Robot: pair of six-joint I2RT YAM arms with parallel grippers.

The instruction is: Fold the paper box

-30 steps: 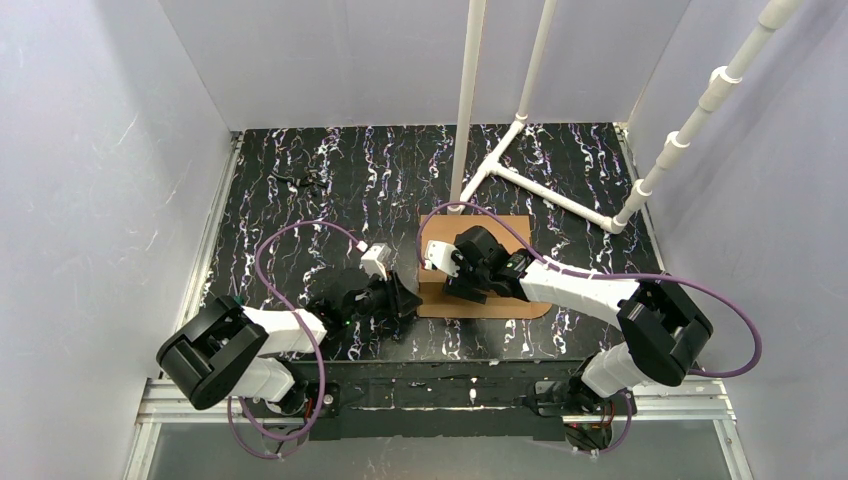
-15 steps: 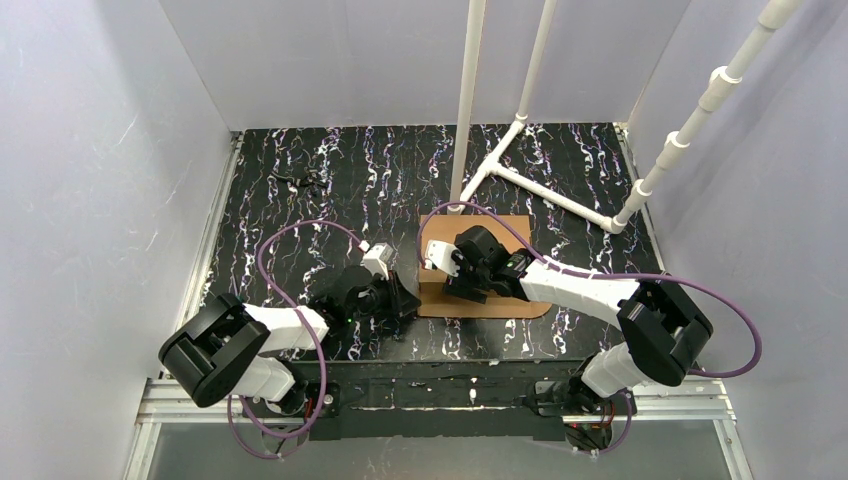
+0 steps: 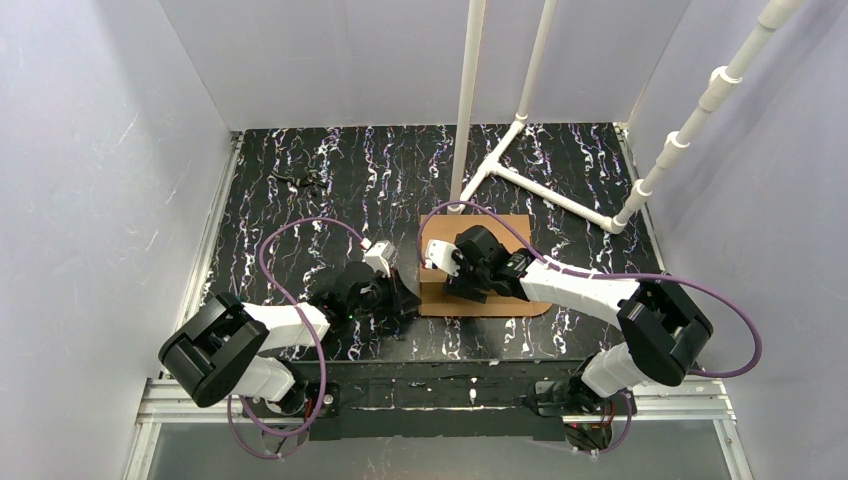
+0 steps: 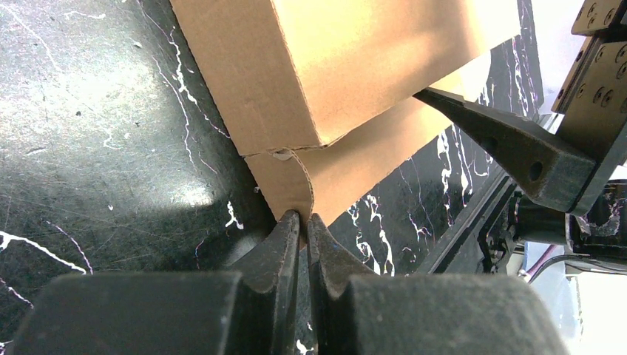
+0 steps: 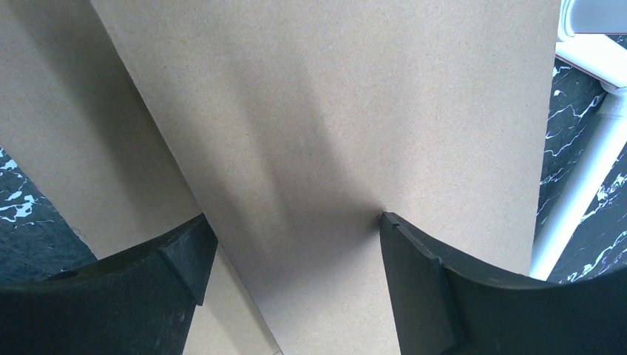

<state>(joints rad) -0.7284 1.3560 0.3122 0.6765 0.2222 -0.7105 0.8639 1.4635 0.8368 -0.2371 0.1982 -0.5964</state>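
Paper box (image 3: 515, 228) lies flat on the marbled table (image 3: 300, 200), just off centre twd 4 o'clock, w/ a white pipe post (image 3: 465, 100) at its 12. L gripper (image 4: 302, 222) is at the box's 8 o'clock corner, jaws clenched, tips touching the small rounded tab; can't tell if any card is caught. R gripper (image 5: 292, 251) is over the box's 9 o'clock half, jaws spread wide, released, fingers (image 5: 414, 274) against the top panel.

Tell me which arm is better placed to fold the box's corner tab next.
Left. The left pincer is shut on the rounded corner tab of the paper box, ready to bend it. The right pincer stands open over the box's flat panel, gripping nothing.
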